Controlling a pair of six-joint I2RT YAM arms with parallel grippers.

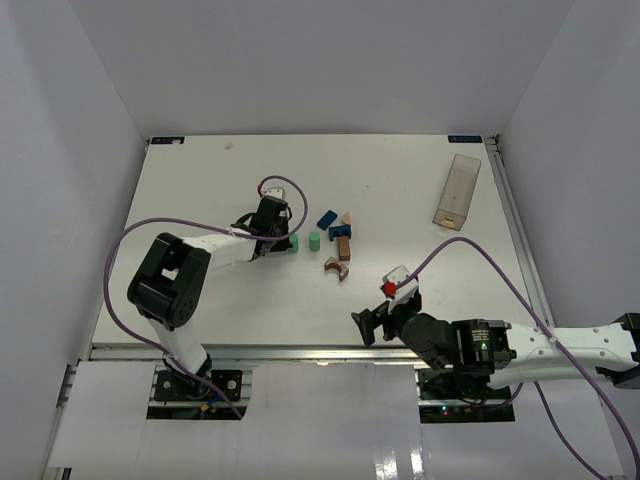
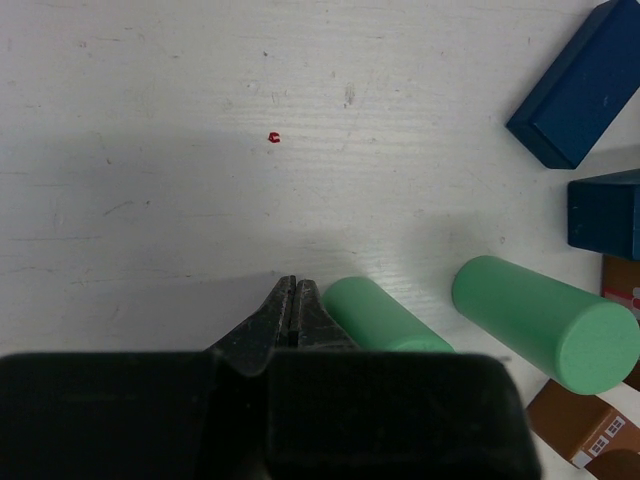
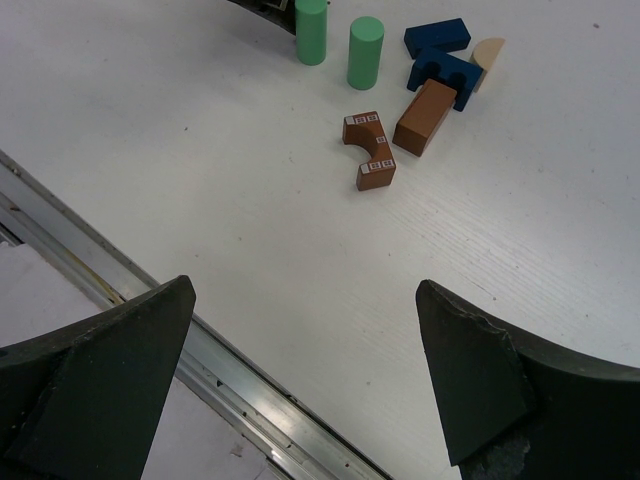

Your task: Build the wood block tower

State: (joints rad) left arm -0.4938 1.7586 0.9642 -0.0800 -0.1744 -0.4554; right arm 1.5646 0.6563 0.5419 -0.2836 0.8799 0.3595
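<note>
Two green cylinders (image 1: pixel 293 243) (image 1: pixel 314 240) stand upright near the table's middle. To their right lie a brown arch (image 3: pixel 370 150), a brown brick (image 3: pixel 425 115), two blue pieces (image 3: pixel 440 72) (image 3: pixel 437 36) and a tan piece (image 3: pixel 487 55). My left gripper (image 2: pixel 295 286) is shut with nothing in it. Its tips are low over the table, just left of the nearer green cylinder (image 2: pixel 375 315); I cannot tell whether they touch. The other cylinder (image 2: pixel 540 320) stands farther right. My right gripper (image 3: pixel 305 290) hangs wide open over the table's near edge, well short of the blocks.
A clear rectangular plastic box (image 1: pixel 457 190) lies at the back right. A metal rail (image 3: pixel 240 385) runs along the near edge under the right gripper. White walls enclose the table on three sides.
</note>
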